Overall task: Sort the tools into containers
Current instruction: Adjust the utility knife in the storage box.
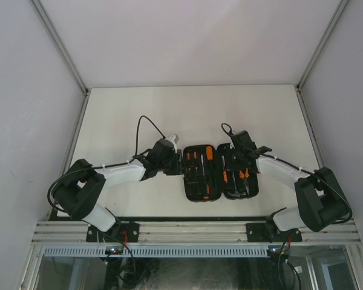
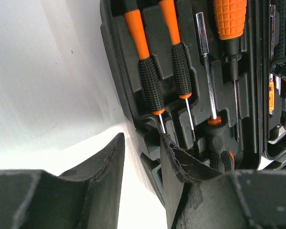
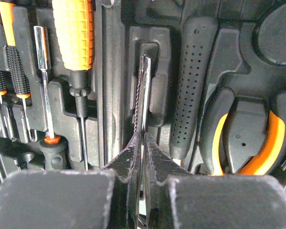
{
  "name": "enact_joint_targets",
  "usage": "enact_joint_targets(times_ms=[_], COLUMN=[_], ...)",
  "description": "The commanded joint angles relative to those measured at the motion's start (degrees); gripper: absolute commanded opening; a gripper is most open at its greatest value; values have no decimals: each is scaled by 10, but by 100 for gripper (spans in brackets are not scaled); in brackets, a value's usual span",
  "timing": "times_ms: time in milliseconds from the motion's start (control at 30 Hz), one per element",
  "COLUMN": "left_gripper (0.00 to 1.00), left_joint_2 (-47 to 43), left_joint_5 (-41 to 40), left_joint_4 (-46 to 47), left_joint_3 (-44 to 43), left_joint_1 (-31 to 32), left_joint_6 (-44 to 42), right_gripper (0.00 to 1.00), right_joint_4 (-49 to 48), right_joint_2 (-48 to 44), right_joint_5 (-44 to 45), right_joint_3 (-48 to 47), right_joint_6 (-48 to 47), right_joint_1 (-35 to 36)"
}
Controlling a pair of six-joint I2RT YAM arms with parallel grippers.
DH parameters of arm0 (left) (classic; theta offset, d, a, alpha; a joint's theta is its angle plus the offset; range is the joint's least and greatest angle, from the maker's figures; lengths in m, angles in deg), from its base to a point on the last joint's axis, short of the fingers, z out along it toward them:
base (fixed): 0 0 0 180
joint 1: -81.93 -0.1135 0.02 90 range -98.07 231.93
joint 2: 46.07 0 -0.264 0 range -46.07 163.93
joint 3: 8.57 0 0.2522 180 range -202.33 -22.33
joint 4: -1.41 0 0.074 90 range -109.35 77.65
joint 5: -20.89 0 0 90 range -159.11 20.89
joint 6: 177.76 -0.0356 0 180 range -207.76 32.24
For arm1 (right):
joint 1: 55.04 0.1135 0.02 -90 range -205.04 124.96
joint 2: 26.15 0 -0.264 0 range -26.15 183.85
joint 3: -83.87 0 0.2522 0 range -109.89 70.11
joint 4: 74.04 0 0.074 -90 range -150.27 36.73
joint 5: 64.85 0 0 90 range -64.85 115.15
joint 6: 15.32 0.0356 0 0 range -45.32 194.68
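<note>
The black tool case (image 1: 193, 194) lies open in the middle of the table, with orange-and-black tools in its moulded slots. My left gripper (image 1: 176, 162) is at the case's left edge. In the left wrist view the left gripper (image 2: 142, 143) is open and straddles the case wall (image 2: 117, 71): one finger over the table, the other inside beside two thin screwdrivers (image 2: 148, 81). My right gripper (image 1: 242, 158) is over the right half. In the right wrist view the right gripper (image 3: 143, 136) is shut on a thin serrated metal blade (image 3: 144, 90) standing in a slot. Pliers (image 3: 271, 138) lie in a slot to its right.
A thick orange-handled screwdriver (image 3: 74, 33) and a black perforated handle (image 3: 188, 86) flank the blade. White enclosure walls (image 1: 30, 90) stand on three sides of the white table (image 1: 187, 109). Cables loop above both wrists.
</note>
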Motion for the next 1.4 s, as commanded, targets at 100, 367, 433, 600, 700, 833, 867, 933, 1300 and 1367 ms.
enact_joint_targets(times_ms=[100,367,433,600,700,833,867,933,1300,1367], left_gripper=[39,38,38,38,38,38,38,38,40,41], left_joint_2=[-4,0,2,4,2,-6,-9,-15,-36,-44], left_joint_5=[-8,0,1,4,1,-14,-17,-17,7,6], left_joint_4=[-21,-19,-19,-24,-31,-61,-64,-72,-94,-98], left_joint_3=[-9,-18,-22,-27,-29,-38,-39,-40,-52,-49], left_joint_1=[-6,-4,-3,-3,-4,-7,-9,-15,-62,-70], left_joint_6=[-17,-21,-23,-29,-36,-51,-54,-61,-87,-89], right_gripper=[0,0,0,0,0,12,17,24,62,68], right_joint_4=[20,67,69,68,77,95,95,94,67,53], right_joint_2=[21,80,97,136,117,37,3,-50,-253,-274], right_joint_5=[18,34,34,31,51,80,81,89,95,83], right_joint_3=[-19,-38,-36,-36,-37,-44,-46,-48,13,40], right_joint_6=[0,21,28,38,39,34,29,23,27,38], right_joint_1=[26,66,74,90,95,91,91,88,-10,-38])
